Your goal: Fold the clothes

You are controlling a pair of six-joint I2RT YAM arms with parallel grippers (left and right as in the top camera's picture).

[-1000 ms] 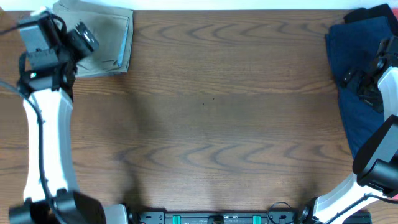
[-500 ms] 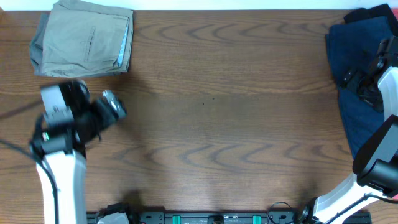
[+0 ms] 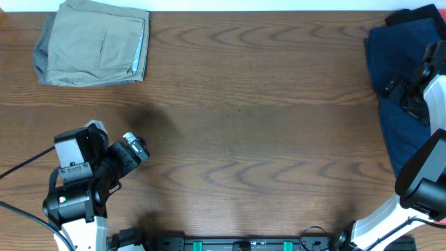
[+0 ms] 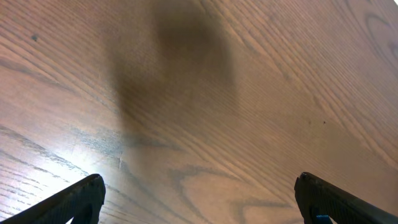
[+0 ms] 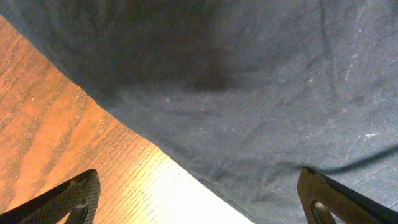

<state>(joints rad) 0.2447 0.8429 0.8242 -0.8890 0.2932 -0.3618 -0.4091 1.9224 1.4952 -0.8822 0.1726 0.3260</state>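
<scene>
Left gripper (image 3: 134, 147), fingers spread and empty, has pulled back from the folded khaki-grey trousers (image 3: 94, 43), now well ahead of it; that piece looks done. Right gripper (image 3: 403, 94), fingers apart, hangs over the unfolded navy-blue garment (image 5: 261, 93) directly beneath it, likely next.

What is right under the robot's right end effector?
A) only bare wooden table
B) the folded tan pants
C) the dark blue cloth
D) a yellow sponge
C: in the right wrist view, the dark blue wrinkled cloth fills most of the space beyond the open right end effector, and the overhead view shows that end effector above the same cloth.
</scene>
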